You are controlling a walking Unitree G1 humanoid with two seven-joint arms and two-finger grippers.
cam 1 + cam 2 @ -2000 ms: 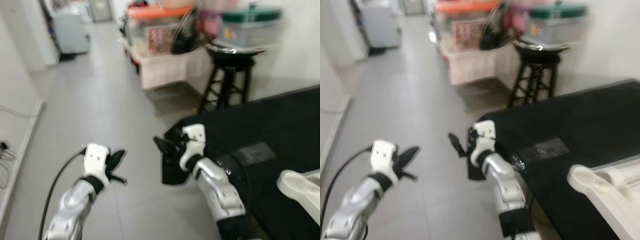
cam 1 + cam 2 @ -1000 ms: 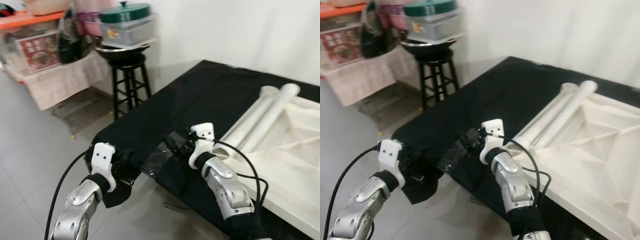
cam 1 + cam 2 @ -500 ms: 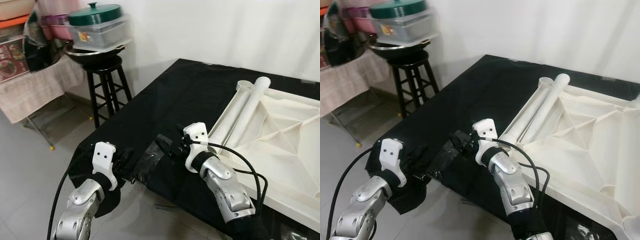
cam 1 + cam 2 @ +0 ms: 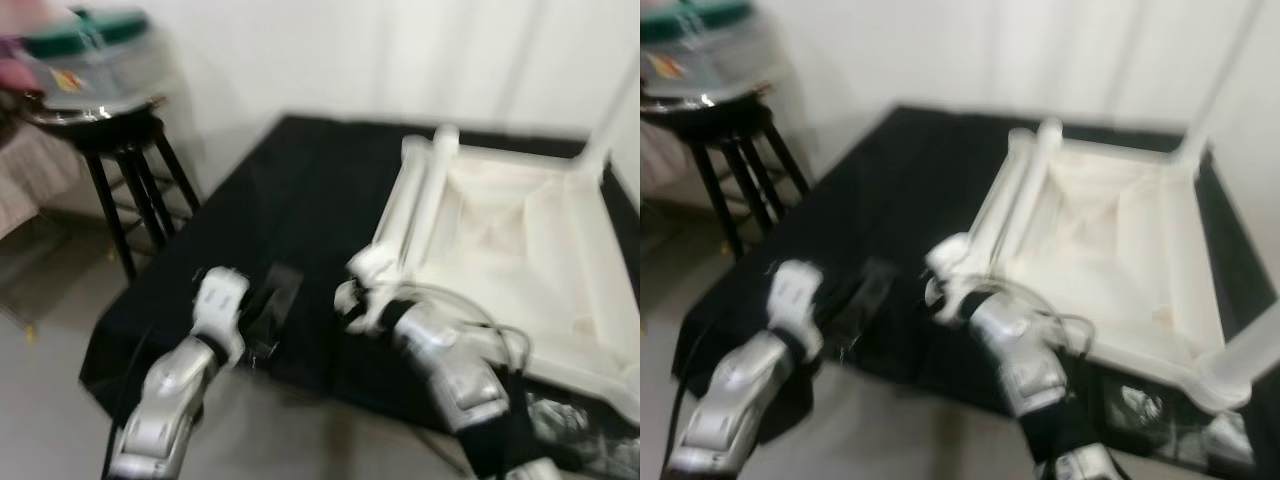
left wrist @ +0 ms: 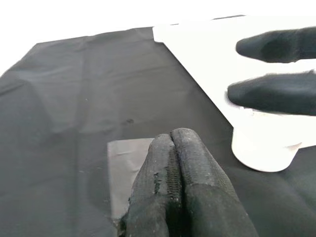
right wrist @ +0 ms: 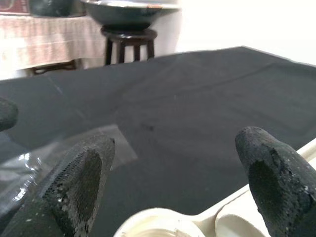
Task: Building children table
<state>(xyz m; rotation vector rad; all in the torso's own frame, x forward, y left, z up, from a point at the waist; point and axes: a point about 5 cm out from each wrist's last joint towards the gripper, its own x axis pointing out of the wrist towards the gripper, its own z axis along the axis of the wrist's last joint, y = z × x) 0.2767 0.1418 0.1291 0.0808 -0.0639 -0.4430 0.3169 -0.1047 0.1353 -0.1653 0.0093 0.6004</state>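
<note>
From the head, blurred: the white children table (image 4: 500, 235) lies upside down on the black-draped tabletop (image 4: 290, 190), two legs (image 4: 1225, 370) already standing up at the right corners, and two loose legs (image 4: 410, 195) lying along its left edge. Both silver arms reach in at the tabletop's near edge. A black stool (image 4: 120, 165) with a pan on it stands off to the left.

Left wrist view: the left pincer (image 5: 173, 163) is clenched on nothing, fingertips pressed together, hovering over the black cloth and a grey patch (image 5: 126, 170). Just beyond it the right pincer's black fingers (image 5: 274, 91) sit close over a round white leg end (image 5: 264, 145).

Right wrist view: the right pincer (image 6: 175, 163) is spread wide, released, with that cream socket end (image 6: 158, 224) right below and between its fingers.

My read: about half done. Two of the four legs fitted, and nothing gripped yet.
</note>
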